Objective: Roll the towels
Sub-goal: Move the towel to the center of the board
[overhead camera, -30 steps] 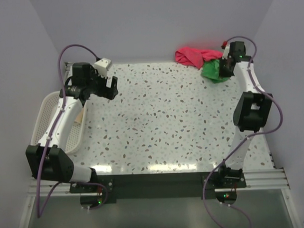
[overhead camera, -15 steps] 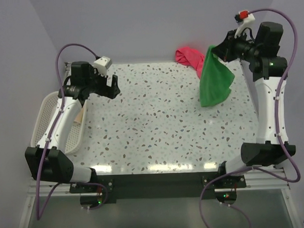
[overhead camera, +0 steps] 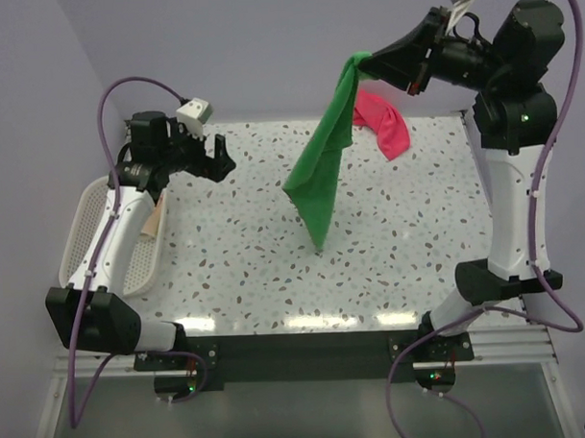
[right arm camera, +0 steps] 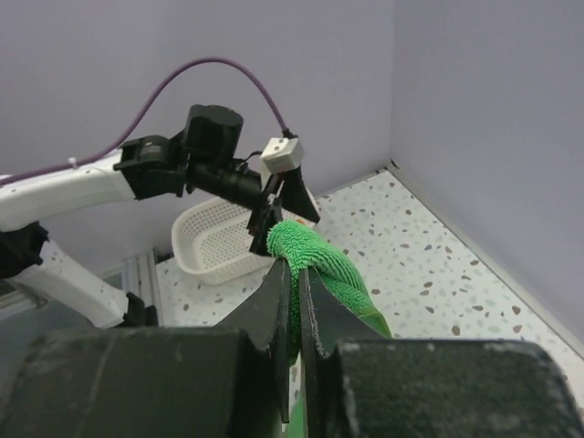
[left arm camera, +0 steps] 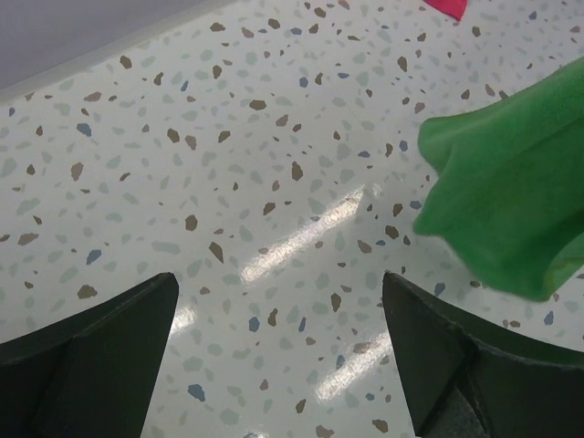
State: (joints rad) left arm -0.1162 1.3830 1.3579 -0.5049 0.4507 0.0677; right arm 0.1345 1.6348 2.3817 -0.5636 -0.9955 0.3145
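Step in hand: carrying one towel to the working area, judged from its position.

The right gripper point(overhead camera: 366, 65) is closed on the top edge of the green towel point(overhead camera: 320, 175), pinching a bunched fold between its fingertips. The towel hangs free in the air above the middle of the table point(overhead camera: 246, 269). Its lowest corner points down, and the views do not show whether that corner touches the surface.

The left gripper point(overhead camera: 218, 160) has its jaws spread fully and holds nothing. It hovers over the left rear of the table, facing the hanging towel.

The pink towel point(overhead camera: 385, 124) lies crumpled at the back edge of the table, right of the middle. The peach towel point(overhead camera: 156, 222) lies partly hidden by the left arm, at the inner edge of the basket point(overhead camera: 86, 231).

Next move, as a judgement: lower the green towel and lay it flat on the table. This probably requires the left gripper to catch a free corner, so the cloth spreads without folds before rolling begins.
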